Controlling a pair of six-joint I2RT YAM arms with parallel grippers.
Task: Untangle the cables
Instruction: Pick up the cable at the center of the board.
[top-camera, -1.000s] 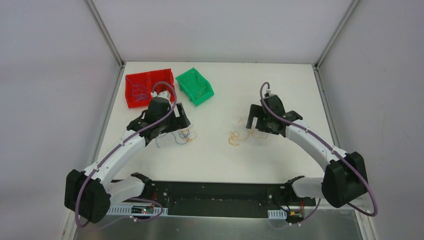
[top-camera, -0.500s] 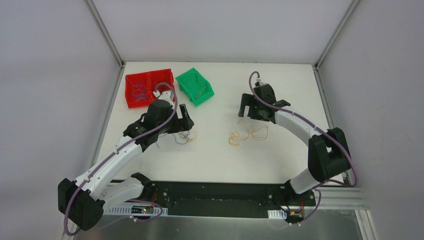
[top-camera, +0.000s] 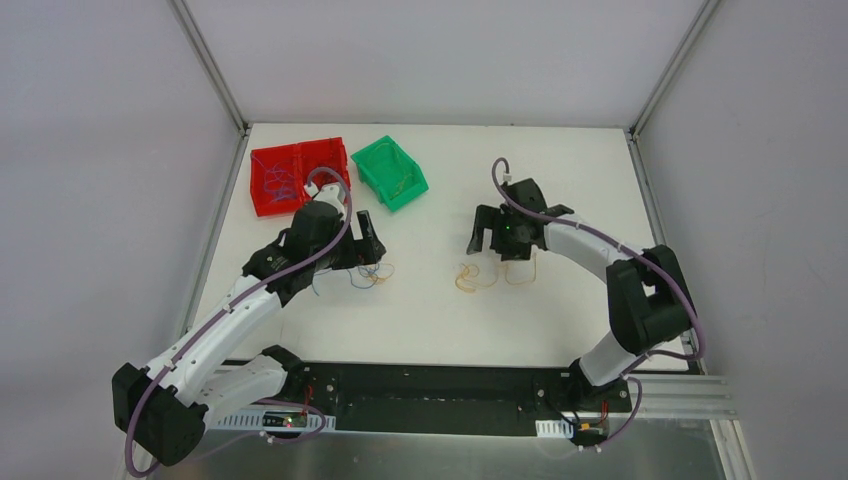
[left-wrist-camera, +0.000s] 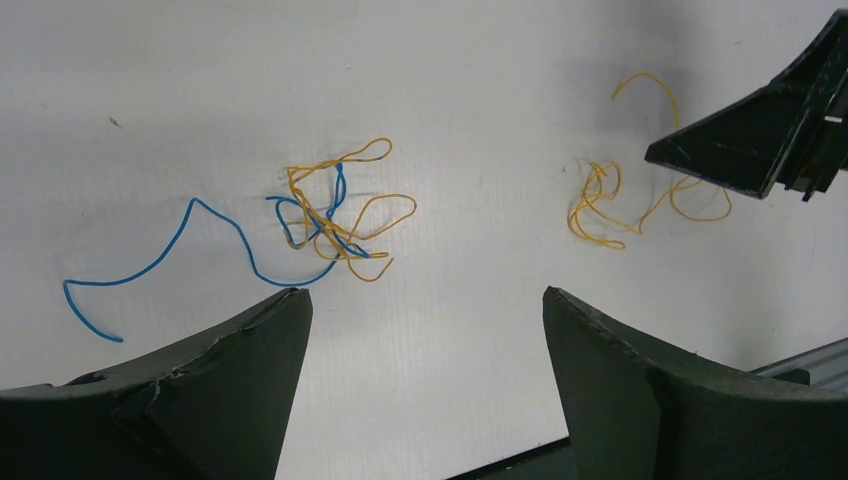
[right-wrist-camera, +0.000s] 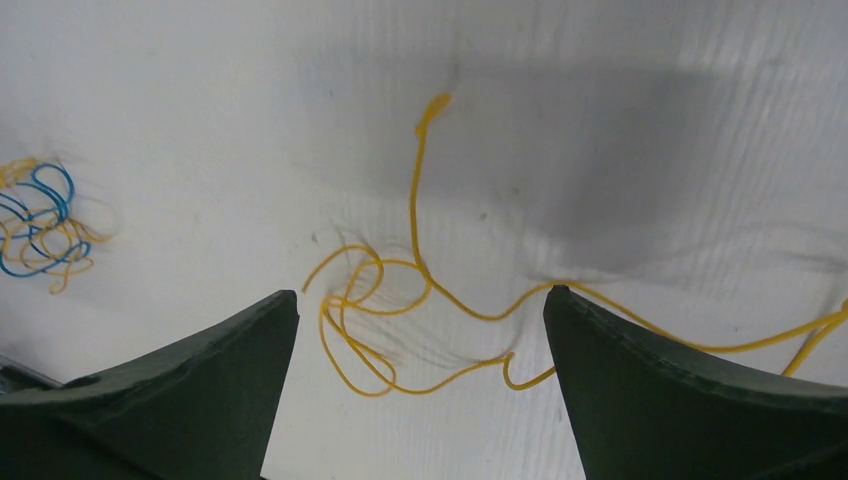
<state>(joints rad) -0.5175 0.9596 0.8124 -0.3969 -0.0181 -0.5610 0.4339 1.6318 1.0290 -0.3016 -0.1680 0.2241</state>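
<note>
Bins, two, at the far left of a white table (top-camera: 440, 320) as seen from the top camera: a red bin (top-camera: 297, 149) at about 10 o'clock from the table's middle, holding a loose heap of blue wires (top-camera: 278, 183); a green bin (top-camera: 368, 165) just beside it at about 11 o'clock, set at an angle, holding a yellow wire (top-camera: 400, 183). Cables on the bare table, two lots, well apart. First lot: a blue-and-yellow clump (left-wrist-camera: 335, 215) at about 8 o'clock, thin loops knotted together, with one long blue strand (left-wrist-camera: 150, 265) trailing out of it toward 9 o'clock in the left wrist view. Second lot: yellow strands (right-wrist-camera: 400, 310) at about 4 o'clock, several curled loops with one end running up toward 12 o'clock in the right wrist view and another running off toward 3 o'clock. Left gripper (left-wrist-camera: 420, 300): jaws spread wide, holding nothing, above the table near the clump. Right gripper (right-wrist-camera: 420, 295): jaws spread wide, holding nothing, above the yellow strands. Room: plain pale grey walls on three sides, with metal posts (top-camera: 210, 65) rising from the table's far corners.
</note>
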